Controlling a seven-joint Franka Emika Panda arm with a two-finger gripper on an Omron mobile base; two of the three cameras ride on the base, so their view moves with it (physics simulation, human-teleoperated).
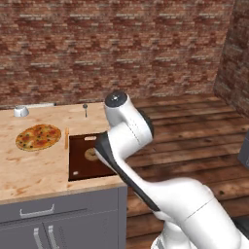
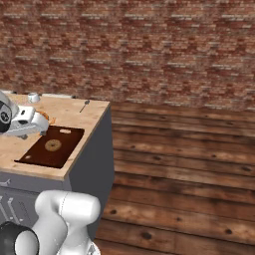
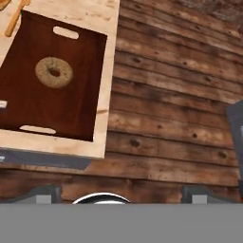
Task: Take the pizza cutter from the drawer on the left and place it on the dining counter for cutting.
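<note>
A red-brown brick wall [image 1: 116,44] is running across the back of the room, and a floor of dark wooden planks [image 1: 194,136] is stretching away to the right of the counter; the dining counter [image 1: 29,170], a light blotchy wooden slab on a grey cabinet base, is standing at the left of the left base view and is showing again in the right base view [image 2: 74,119]; the white arm [image 1: 146,180] is rising over its front right corner.

Under the slab's front edge one drawer [image 1: 53,206] with a horizontal silver bar handle is sitting shut, so nothing inside it is showing and the pizza cutter cannot be seen; below it two taller cabinet doors [image 1: 48,236] with vertical handles are also standing closed.

On the slab one dark brown cutting board [image 1: 82,163] is lying near the right end, and one round bagel [image 3: 54,72] is resting on it, near its middle; one pizza [image 1: 38,136] is lying flat to the left of the board, only a narrow gap from it; one thin orange utensil [image 1: 66,137] is lying between pizza and board, just beside the board's left edge; one small white bowl [image 1: 20,111] is standing at the far edge; one small metal spoon-like utensil [image 1: 85,109] is lying near the far edge, behind the board.

The gripper [image 3: 121,194] is hanging over the floor just off the counter's end, its two fingertips [image 3: 45,193] standing wide apart and holding nothing.
</note>
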